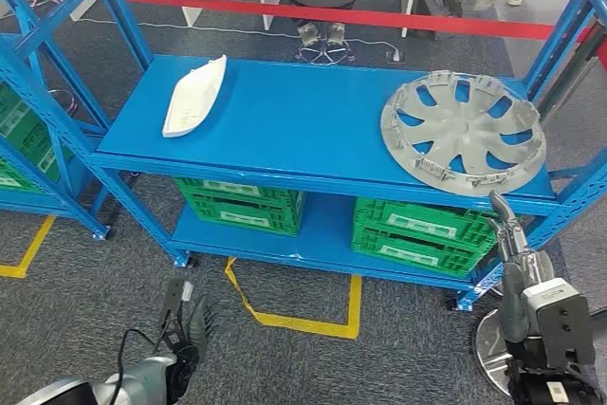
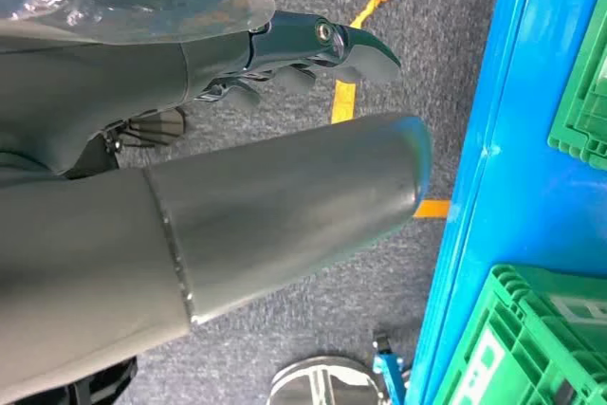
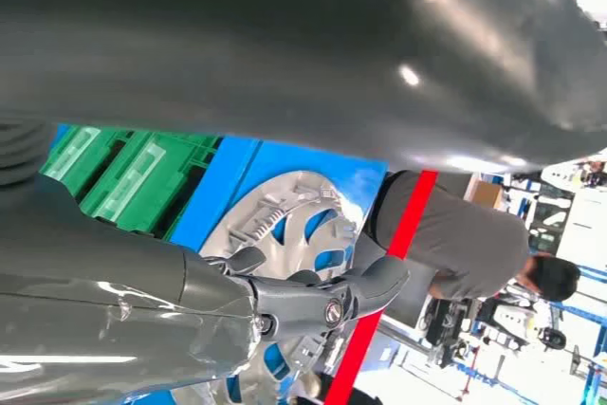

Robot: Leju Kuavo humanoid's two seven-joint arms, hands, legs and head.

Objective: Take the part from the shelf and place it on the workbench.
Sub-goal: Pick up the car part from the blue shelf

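The grey wheel cover [image 1: 463, 132] lies flat on the blue shelf [image 1: 301, 120], just ahead of the raised right hand [image 1: 509, 234], which holds nothing, fingers apart; probably light, stiff, awkwardly broad; grasp its near rim; left hand [image 1: 188, 324] empty too, hanging low.

The head view looks down and forward onto the blue shelf [image 1: 301, 120] from well back. Each wrist view sits close behind its own hand. Ahead of the right hand [image 3: 315, 301] lies the hubcap [image 3: 286, 220], shared with the head view.
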